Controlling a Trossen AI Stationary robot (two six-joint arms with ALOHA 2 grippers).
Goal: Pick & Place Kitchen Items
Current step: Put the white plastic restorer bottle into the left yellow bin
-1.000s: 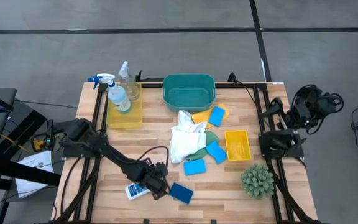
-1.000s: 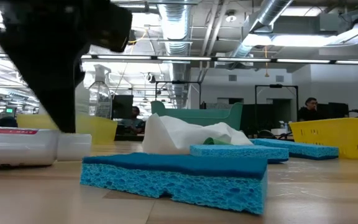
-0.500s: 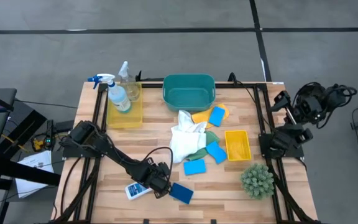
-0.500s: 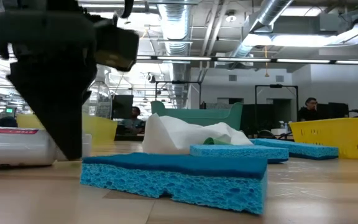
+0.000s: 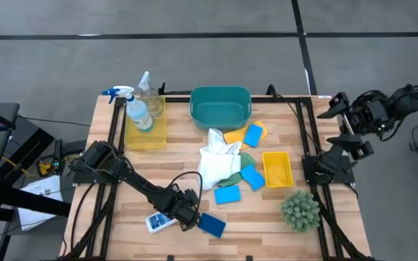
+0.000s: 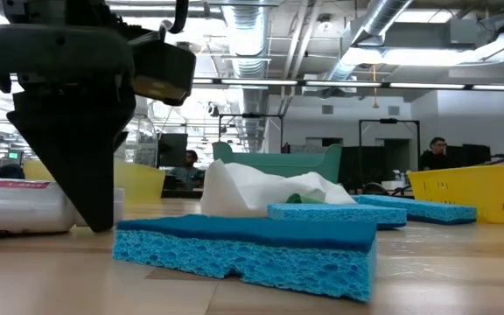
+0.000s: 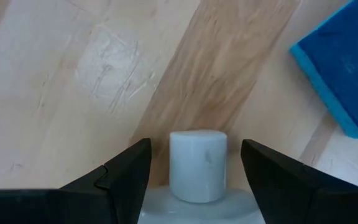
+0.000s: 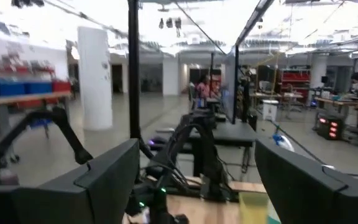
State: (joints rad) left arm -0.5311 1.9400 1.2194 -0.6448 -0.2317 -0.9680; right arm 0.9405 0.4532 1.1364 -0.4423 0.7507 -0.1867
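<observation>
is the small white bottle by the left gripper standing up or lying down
Lying down. The small labelled white bottle rests on its side on the table, its cap pointing out between the left gripper's open fingers.

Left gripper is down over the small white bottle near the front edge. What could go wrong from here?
1. The left gripper straddles only the cap end of the lying small white bottle; a grip there may let the bottle pivot or slip.
2. The dark-blue sponge lies right beside the fingers and could get nudged.
3. Both sit near the table's front edge, so a push might send them off.
</observation>
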